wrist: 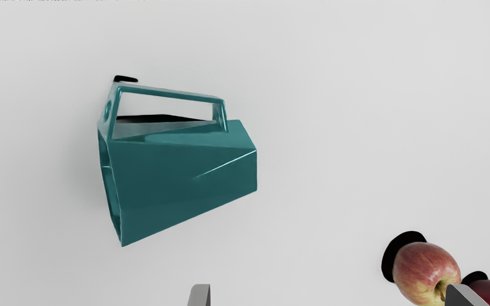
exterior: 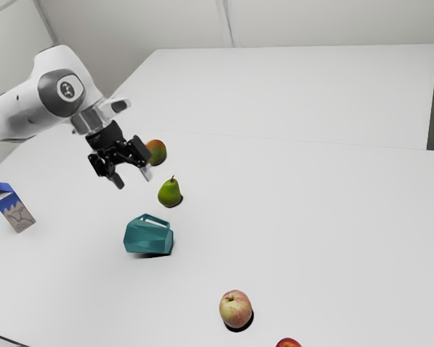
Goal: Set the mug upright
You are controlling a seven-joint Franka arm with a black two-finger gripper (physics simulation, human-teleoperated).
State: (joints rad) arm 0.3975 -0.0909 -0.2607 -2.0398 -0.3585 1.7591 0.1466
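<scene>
The teal mug (exterior: 148, 236) lies on its side on the white table, with its handle uppermost and toward the pear. In the exterior view my gripper (exterior: 132, 178) hangs in the air above the table, apart from the mug and nearer the arm's base. The wrist view has the mug (wrist: 181, 170) with its open mouth facing away from the apples and its narrower base end toward them. My gripper (wrist: 328, 295) is open, its two fingertips wide apart with no mug between them.
A green pear (exterior: 170, 193) stands close beside the mug, with a mango (exterior: 156, 152) behind it. A blue milk carton (exterior: 12, 207) is at the exterior view's left. A pale red apple (exterior: 236, 309) and a darker red fruit (exterior: 288, 343) lie near the exterior view's bottom edge.
</scene>
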